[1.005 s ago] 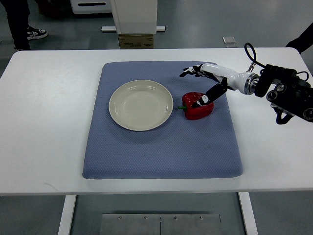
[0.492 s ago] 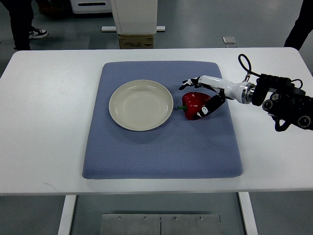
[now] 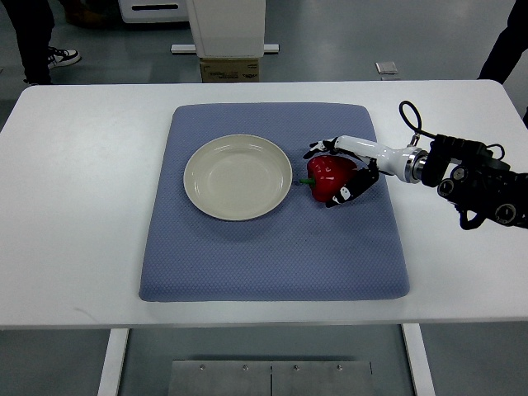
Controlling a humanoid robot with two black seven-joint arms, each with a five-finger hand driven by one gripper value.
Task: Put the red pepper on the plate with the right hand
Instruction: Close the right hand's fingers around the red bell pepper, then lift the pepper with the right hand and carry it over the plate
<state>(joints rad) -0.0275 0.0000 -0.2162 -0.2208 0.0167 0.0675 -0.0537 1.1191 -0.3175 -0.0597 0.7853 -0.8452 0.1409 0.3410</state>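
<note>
A red pepper (image 3: 327, 176) with a green stem lies on the blue mat (image 3: 272, 247), just right of the cream plate (image 3: 238, 176). My right hand (image 3: 340, 169) reaches in from the right edge and is held open around the pepper, fingers curled over its far side and the thumb at its near side. The pepper still rests on the mat. The plate holds nothing. The left arm does not show.
The mat lies on a white table (image 3: 74, 206). Behind the table stand a white machine base and a cardboard box (image 3: 230, 69). A person's legs and shoe (image 3: 51, 54) show at the top left, and another person's dark clothing at the top right.
My right hand has come down and toward me, and its open fingers now sit around the pepper. The pepper has stayed in the same spot on the mat.
</note>
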